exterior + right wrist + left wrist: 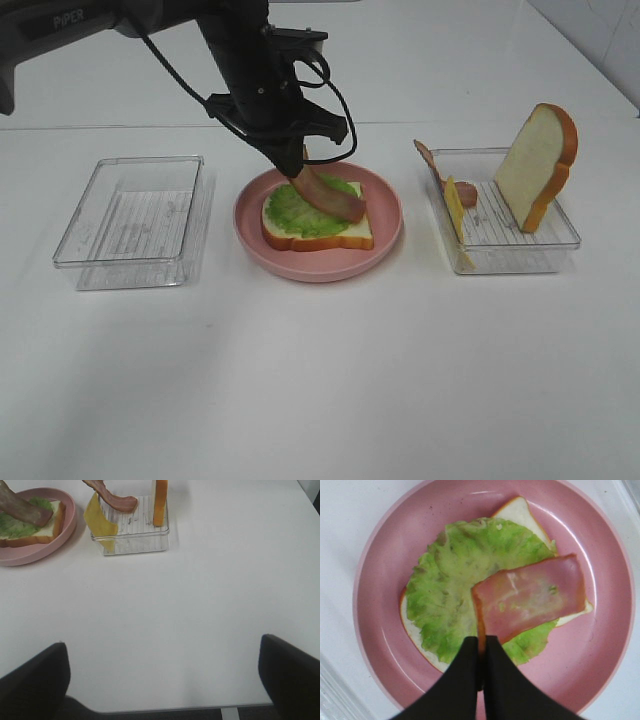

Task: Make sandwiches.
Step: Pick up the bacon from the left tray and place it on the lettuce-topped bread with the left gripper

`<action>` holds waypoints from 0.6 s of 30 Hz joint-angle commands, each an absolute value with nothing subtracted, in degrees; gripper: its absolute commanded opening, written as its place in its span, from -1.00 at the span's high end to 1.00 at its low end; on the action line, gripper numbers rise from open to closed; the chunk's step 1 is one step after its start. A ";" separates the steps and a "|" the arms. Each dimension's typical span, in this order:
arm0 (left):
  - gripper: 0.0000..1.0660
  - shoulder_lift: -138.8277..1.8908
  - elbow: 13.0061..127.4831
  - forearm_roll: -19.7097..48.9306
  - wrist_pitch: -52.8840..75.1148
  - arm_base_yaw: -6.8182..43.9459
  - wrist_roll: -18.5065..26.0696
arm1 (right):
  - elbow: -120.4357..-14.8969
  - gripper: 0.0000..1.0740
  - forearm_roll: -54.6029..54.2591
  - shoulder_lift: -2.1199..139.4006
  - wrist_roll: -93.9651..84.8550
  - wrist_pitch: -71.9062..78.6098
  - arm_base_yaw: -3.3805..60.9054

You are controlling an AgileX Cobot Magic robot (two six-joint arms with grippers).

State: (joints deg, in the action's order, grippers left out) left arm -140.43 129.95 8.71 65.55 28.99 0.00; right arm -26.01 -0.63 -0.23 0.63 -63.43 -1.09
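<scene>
Gently lower your left end effector (481,649), pinching the bacon strip (532,600), until it lies flat on the lettuce (450,590).

So the left arm (235,60) reaches in from the far-left corner of the tabletop and slopes down toward the middle, black cable (335,105) looping off the wrist. The left gripper (297,168) points down, and its two dark fingers (465,680) are pinched tight together on one end of a bacon strip (530,600). The right gripper (162,680) isn't in the high shot at all; its own cam shows it hanging back by a table edge, fingers (35,680) spread wide with nothing between them.
</scene>
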 commanded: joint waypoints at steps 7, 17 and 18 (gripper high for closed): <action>1.00 -141.41 130.23 7.56 66.29 29.22 -0.40 | -25.84 -0.83 -0.80 -1.95 0.69 -62.97 -1.43; 0.79 -141.46 130.29 6.93 66.18 29.22 -2.58 | -25.84 -0.83 -0.80 -1.95 0.69 -62.97 -1.43; 0.79 -141.46 130.29 6.93 66.18 29.22 -2.58 | -25.84 -0.83 -0.80 -1.95 0.69 -62.97 -1.43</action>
